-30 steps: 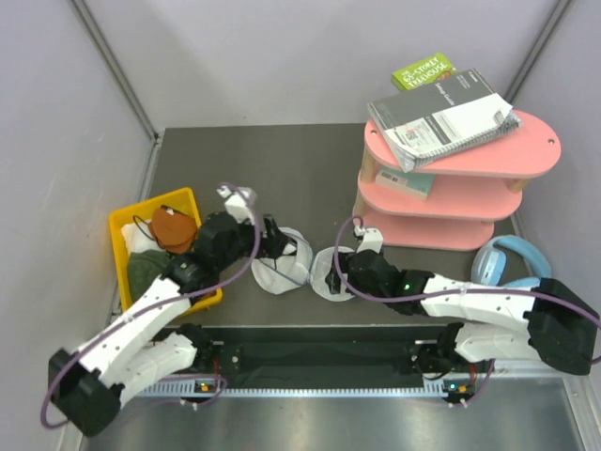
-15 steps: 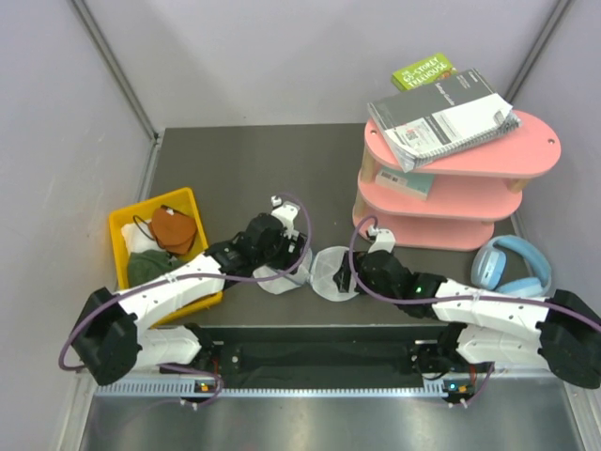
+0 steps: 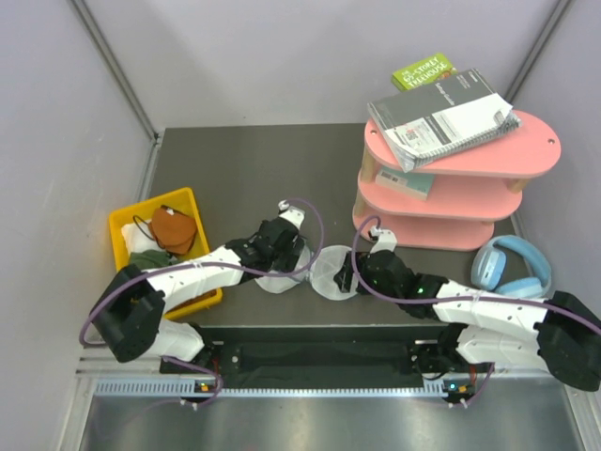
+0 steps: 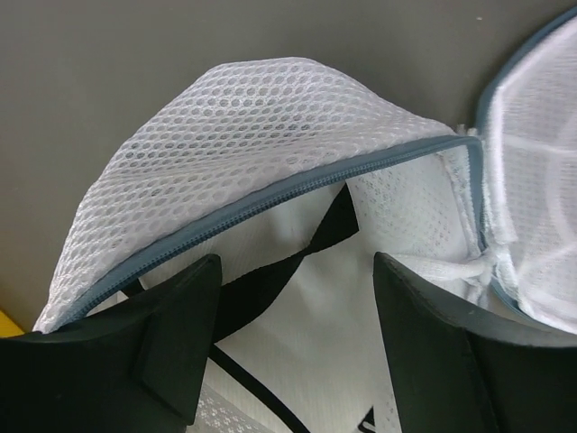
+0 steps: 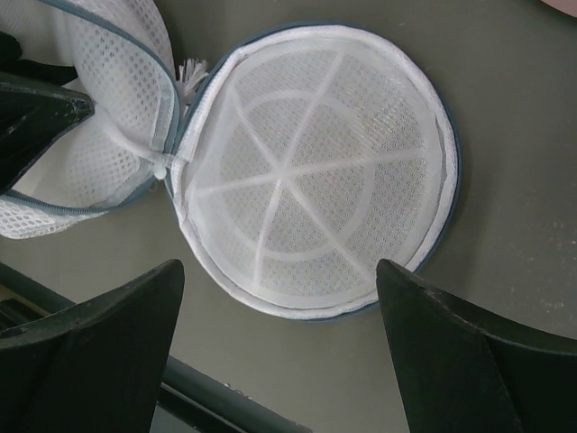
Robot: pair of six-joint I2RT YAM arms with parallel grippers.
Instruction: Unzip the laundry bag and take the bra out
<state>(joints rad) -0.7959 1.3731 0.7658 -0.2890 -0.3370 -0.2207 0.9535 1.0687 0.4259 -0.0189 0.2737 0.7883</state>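
Bra (image 4: 302, 356) lies inside laundry bag (image 4: 252, 126) — straddled by left pincer (image 4: 296, 271).

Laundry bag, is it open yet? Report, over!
Left gripper open, reaching inside the unzipped laundry bag, above the bra. Right gripper open, hovering over the bag's flat half. Bra not out yet. Nothing in the way.

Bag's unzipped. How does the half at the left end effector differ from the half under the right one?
The left half is a puffed mesh dome; the right half lies flat, inside up, showing spoked ribs. The left half holds the bra; the right half is empty. The left end effector reaches into its half; the right end effector hovers above its own. Both are white mesh with grey-blue zipper rims.
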